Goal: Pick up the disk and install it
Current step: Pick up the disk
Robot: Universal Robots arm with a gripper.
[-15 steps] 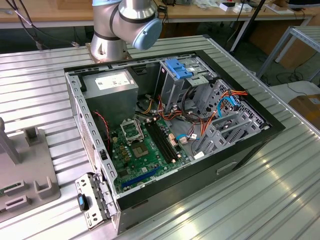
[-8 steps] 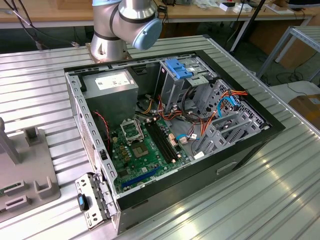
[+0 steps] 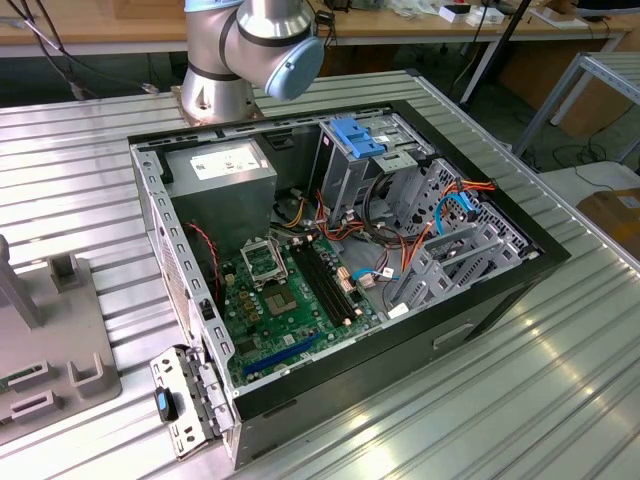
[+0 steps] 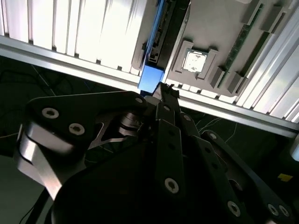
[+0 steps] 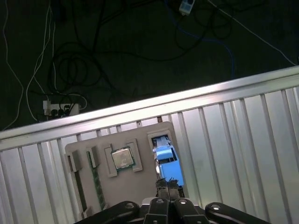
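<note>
end effector [image 5: 168, 185] narrow, pinching disk [image 5: 166, 158] upright in grey fixture [image 5: 128, 186]; near bench [image 5: 233, 140] edge.

Table [image 3: 560, 400]: ribbed bare aluminium, shiny. Fixture tray [image 5: 135, 186]: matt grey plastic. Disk [image 5: 166, 157]: smooth blue plastic rails. Gripper [image 4: 166, 88]: matt black metal links w/ steel screws. PC case [image 3: 500, 290]: black-painted sheet metal, bare grey metal inside.

**Exterior view: computer case [image 3: 480, 310] centred on the tabletop [image 3: 500, 400].**
Arm base [image 3: 215, 95] behind it, upper left; fixture tray [image 3: 70, 320] at left edge, the disk [image 5: 164, 154] in its slot (first wrist view).
</note>
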